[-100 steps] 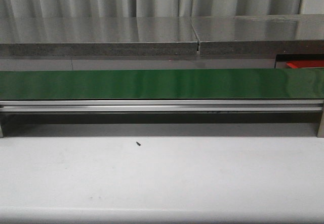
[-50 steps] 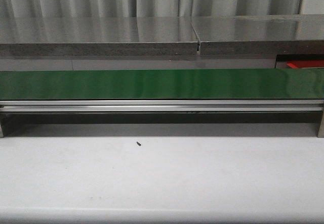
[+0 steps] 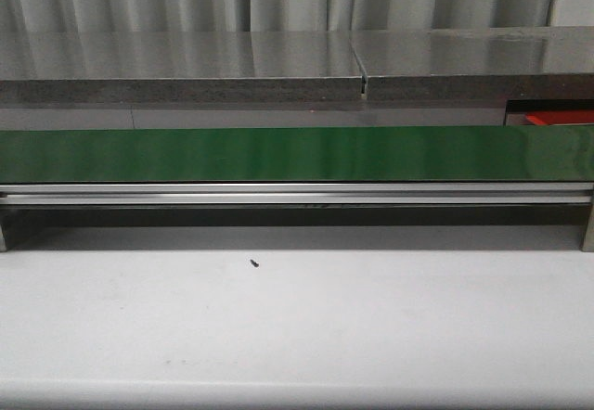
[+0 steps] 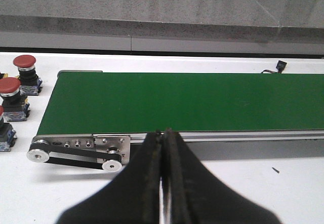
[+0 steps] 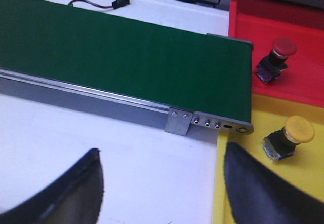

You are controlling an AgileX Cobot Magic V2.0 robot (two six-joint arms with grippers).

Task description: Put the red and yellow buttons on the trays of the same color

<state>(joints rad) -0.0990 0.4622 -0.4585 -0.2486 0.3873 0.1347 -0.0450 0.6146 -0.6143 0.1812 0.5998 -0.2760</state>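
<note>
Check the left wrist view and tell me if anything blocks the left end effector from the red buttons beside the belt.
Nothing visible does. The left end effector, shut, sits at the belt's near edge; the red buttons stand past the belt's end on bare white table.

I found no text, label, brand, number or sign that could be read in any of my three views. The green conveyor belt (image 3: 297,154), its metal end bracket (image 5: 208,123), the red tray (image 5: 283,51) and the yellow tray (image 5: 298,178) all carried no legible marking.
</note>
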